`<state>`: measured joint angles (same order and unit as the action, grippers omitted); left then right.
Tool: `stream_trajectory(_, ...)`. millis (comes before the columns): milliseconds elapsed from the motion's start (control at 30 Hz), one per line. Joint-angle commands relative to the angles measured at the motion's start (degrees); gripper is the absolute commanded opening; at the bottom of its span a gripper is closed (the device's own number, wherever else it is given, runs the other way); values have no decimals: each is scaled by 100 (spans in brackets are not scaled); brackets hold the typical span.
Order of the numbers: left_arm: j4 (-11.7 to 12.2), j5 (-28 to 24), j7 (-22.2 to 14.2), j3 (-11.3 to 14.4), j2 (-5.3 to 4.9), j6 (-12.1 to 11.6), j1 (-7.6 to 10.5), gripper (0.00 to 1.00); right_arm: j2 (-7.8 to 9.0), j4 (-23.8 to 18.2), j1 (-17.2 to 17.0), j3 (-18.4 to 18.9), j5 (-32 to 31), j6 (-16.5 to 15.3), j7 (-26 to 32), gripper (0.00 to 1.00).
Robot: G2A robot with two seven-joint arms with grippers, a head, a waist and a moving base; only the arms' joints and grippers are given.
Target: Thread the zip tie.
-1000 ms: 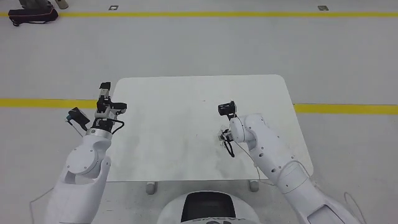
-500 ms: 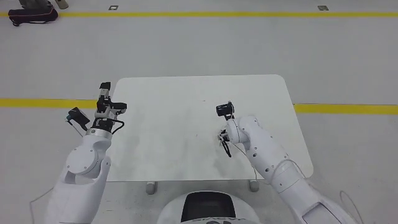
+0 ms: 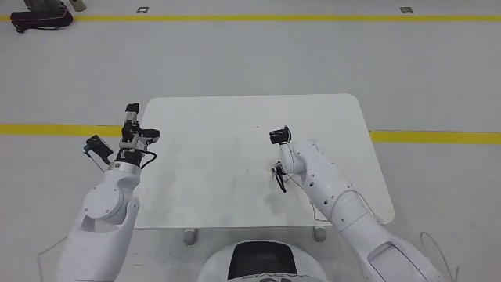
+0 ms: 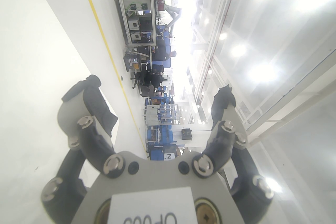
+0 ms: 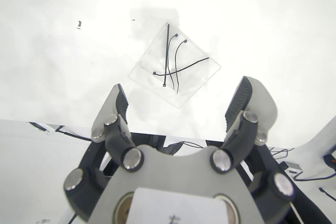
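The clear tray (image 5: pixel 195 80) is faint against the white surface (image 3: pixel 227 133) and its edges are hard to trace. The four zip ties (image 5: pixel 166 57) in it cross one another, so their tails are hard to follow. They are thin and black, each with a small square head; one lies straight and the others curve. The right gripper (image 5: pixel 182 87), wide open and empty, hangs over the tray, right of centre in the top view. The left gripper (image 4: pixel 157 87), also wide and empty, is at the surface's left edge.

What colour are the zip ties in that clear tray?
The zip ties are black, clearest in the right wrist view.
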<state>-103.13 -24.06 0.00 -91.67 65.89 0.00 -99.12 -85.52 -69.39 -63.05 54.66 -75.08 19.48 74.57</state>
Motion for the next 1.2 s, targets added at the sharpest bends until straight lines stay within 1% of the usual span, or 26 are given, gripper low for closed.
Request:
stream_trajectory(0, 0, 0, 0, 0, 0, 0, 0, 100, 0, 0, 0, 0, 1, 0, 0, 100)
stream_trajectory(133, 0, 0, 0, 0, 0, 0, 0, 100, -3, -23, -16, -20, 4, -27, -26, 100)
stream_trajectory(267, 0, 0, 0, 0, 0, 0, 0, 100, -18, -157, -131, -97, -5, -41, -71, 100)
stream_trajectory(500, 0, 0, 0, 0, 0, 0, 0, 100, -18, -157, -131, -97, -5, -41, -71, 100)
stream_trajectory(600, 0, 0, 0, 0, 0, 0, 0, 100, -20, -133, -204, 80, 84, 0, -176, 100)
stream_trajectory(700, 0, 0, 0, 0, 0, 0, 0, 100, -49, -162, -269, 218, 57, 0, -143, 100)
stream_trajectory(900, 0, 0, 0, 0, 0, 0, 0, 100, -154, -301, -407, 512, -117, 0, 4, 100)
stream_trajectory(933, 0, 0, 0, 0, 0, 0, 0, 100, -171, -323, -429, 541, -163, 0, 22, 87)
stream_trajectory(967, 0, 0, 0, 0, 0, 0, 0, 100, -194, -350, -456, 579, -233, 0, 43, 68)
stream_trajectory(1000, 0, 0, 0, 0, 0, 0, 0, 100, -211, -371, -477, 601, -289, 0, 55, 54)
stream_trajectory(1033, 0, 0, 0, 0, 0, 0, 0, 100, -230, -393, -497, 614, -350, 0, 66, 47)
stream_trajectory(1100, 0, 0, 0, 0, 0, 0, 0, 100, -273, -439, -544, 655, -489, 0, 91, 44)
stream_trajectory(1167, 0, 0, 0, 0, 0, 0, 0, 100, -312, -479, -579, 691, -593, 0, 96, 43)
